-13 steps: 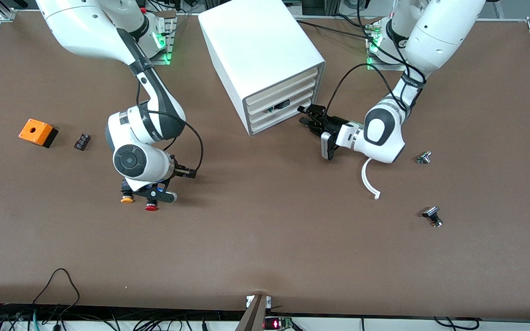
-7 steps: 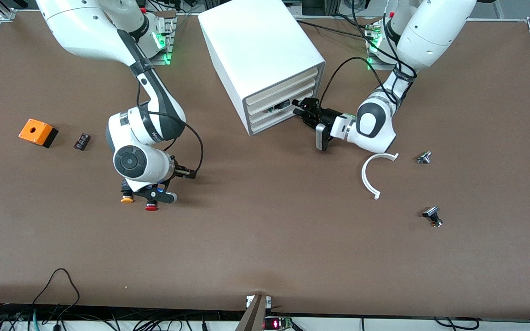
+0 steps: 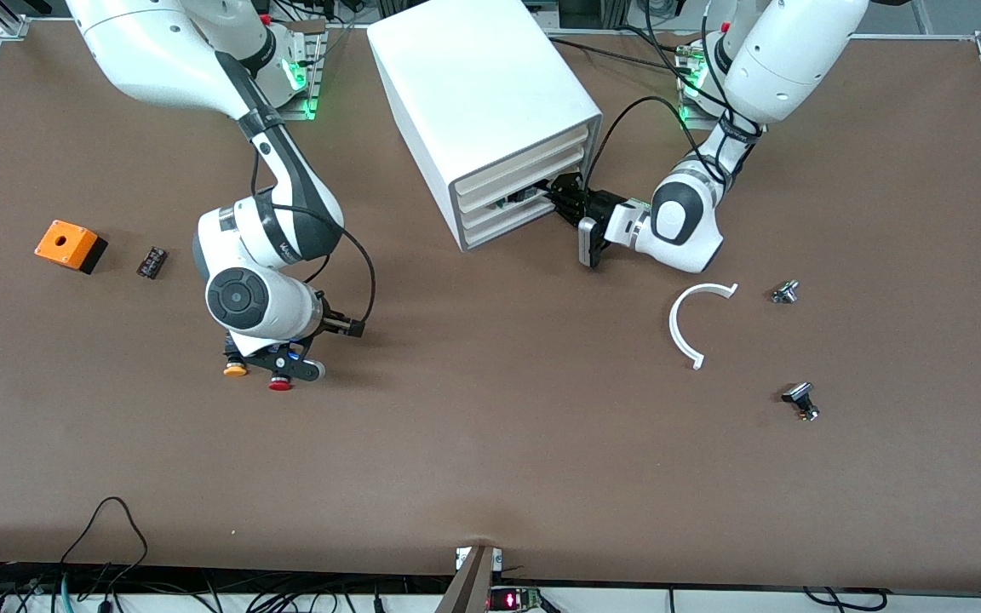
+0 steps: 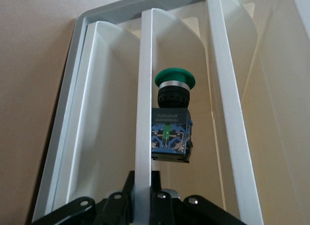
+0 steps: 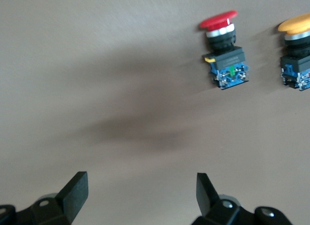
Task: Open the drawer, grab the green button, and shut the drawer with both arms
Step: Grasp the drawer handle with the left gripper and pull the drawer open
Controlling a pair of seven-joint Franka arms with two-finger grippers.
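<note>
The white cabinet point(image 3: 482, 85) stands at the robots' end of the table, with four cream drawer fronts. My left gripper point(image 3: 564, 201) is at the third drawer from the top point(image 3: 512, 203). In the left wrist view the left gripper point(image 4: 150, 179) is shut on that drawer's thin front panel point(image 4: 147, 89). The green-capped button point(image 4: 174, 118) lies inside the tray just past the panel. My right gripper point(image 3: 276, 364) hangs open and empty low over the table, its fingertips wide apart in the right wrist view point(image 5: 140, 188).
A red-capped button point(image 3: 279, 385) and an orange-capped button point(image 3: 235, 369) lie by the right gripper, and both show in the right wrist view point(image 5: 225, 51) point(image 5: 296, 51). An orange box point(image 3: 70, 245), a small black part point(image 3: 151, 261), a white curved strip point(image 3: 695, 323) and two metal parts point(image 3: 784, 292) point(image 3: 800, 400) lie on the table.
My left arm has moved in toward the cabinet, bringing its gripper onto the drawer front and uncovering the white curved strip. The right arm has barely moved.
</note>
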